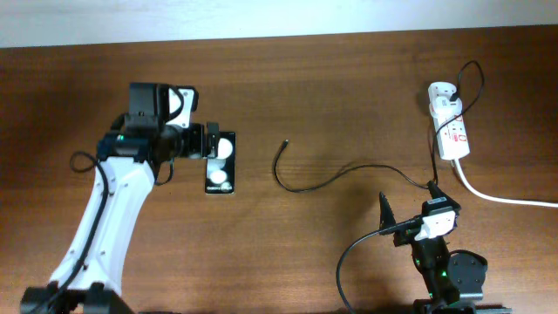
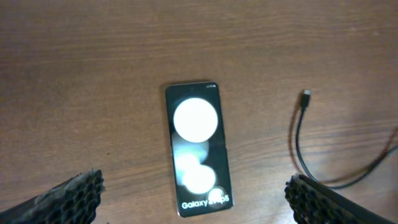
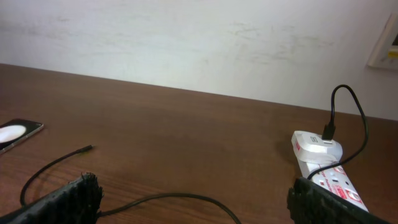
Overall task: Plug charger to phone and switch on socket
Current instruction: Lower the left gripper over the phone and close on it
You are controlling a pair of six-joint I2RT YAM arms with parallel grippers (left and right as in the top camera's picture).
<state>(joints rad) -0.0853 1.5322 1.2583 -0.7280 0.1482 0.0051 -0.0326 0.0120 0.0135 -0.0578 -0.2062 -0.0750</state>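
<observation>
Left gripper (image 2: 194, 182), fingers spread wide, hovers over phone (image 1: 221, 163), which lies screen-up at 9 o'clock on table (image 1: 349, 70). Charger (image 1: 331, 179) plug tip (image 1: 285, 142) lies loose at phone's 3 o'clock, apart from it; cable runs to adapter (image 1: 440, 92) on socket (image 1: 452, 126) at 2 o'clock. Right gripper (image 3: 194, 182) at 5 o'clock, fingers spread, holding nothing.

phone (image 1: 221, 163) sides open | charger (image 1: 331, 179) loops just right — socket (image 1: 452, 126) well apart
</observation>
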